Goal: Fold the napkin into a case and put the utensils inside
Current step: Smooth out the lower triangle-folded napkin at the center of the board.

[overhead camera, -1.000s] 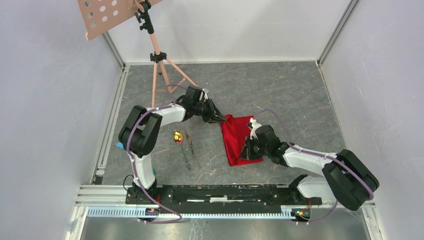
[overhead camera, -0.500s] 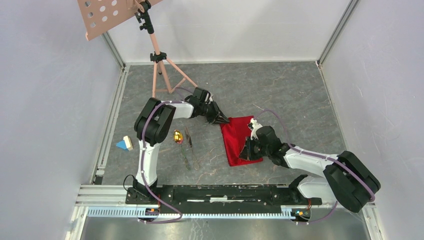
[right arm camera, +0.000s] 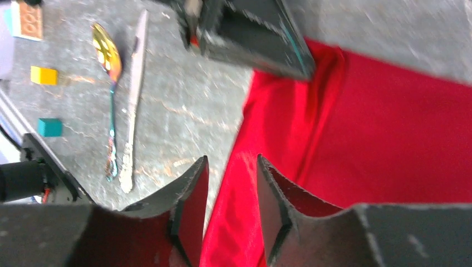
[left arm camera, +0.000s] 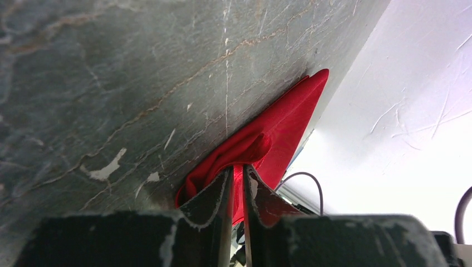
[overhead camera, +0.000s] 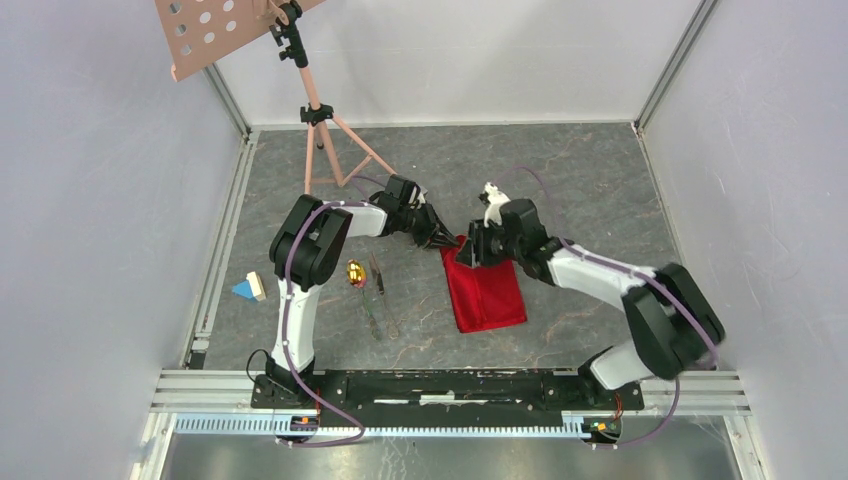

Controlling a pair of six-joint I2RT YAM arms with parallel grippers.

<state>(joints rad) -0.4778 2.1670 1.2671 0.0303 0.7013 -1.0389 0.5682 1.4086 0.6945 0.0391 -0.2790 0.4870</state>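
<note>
- While the napkin [overhead camera: 487, 295] is lying mid-table as a folded rectangle, top view: the folding step is in hand, I judge; the cloth is looking too wide for a case yet.
- Left gripper [overhead camera: 447, 241] is pinching the napkin's far left corner. Right gripper [overhead camera: 476, 252] is hovering over the far edge, just beside it.
- Utensils are waiting well left of the cloth: gold spoon [overhead camera: 354, 273] and thin dark pieces [overhead camera: 380, 295], none inside.
- Blocks [overhead camera: 248, 289] are sitting further left; a stand [overhead camera: 318, 115] is standing at the far left. Neither is lying in the fold's path.
- Left wrist view: the fingers [left arm camera: 222, 183] are clenching a raised ridge of red cloth, with the rest of the napkin trailing flat on the table beyond.
- Right wrist view: jaws are standing apart, gripping nothing, with the napkin's left edge showing below the gap.
- The spoon [right arm camera: 106, 53] and a knife [right arm camera: 133, 94] are lying side by side, apart from the cloth; yellow and teal blocks are sitting near the handles.
- Next move, my judgement: the right gripper is needing a hold on the far edge near the pinched corner, so both can carry it over evenly.
- Watch: the two grippers are working close together, so a clash is likely; loose cloth may be bunching.
</note>
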